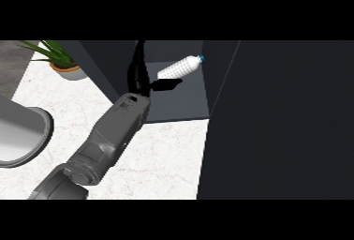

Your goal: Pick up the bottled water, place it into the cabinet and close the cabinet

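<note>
Head view: one grey forearm reaches up from the lower left into the open cabinet; by its position it reads as the left arm.

The black left hand [143, 77] sits at the cabinet mouth, fingers stretched upward in a narrow line, thumb [166, 84] jutting right just beneath the white ribbed plastic water bottle with a blue cap [180, 68]. Whether the hand actually clasps the bottle cannot be told; thumb and bottle base appear to touch. The bottle lies tilted, cap up and to the right, inside the dark grey cabinet [183, 101], above its shelf floor. The tall dark cabinet door [283, 122] stands open at the right. Outward: white marbled counter [162, 154], pale grey cylinder with a dark rim at left edge, green potted plant in a whitish pot [62, 61] with an orange rim at upper left.
</note>
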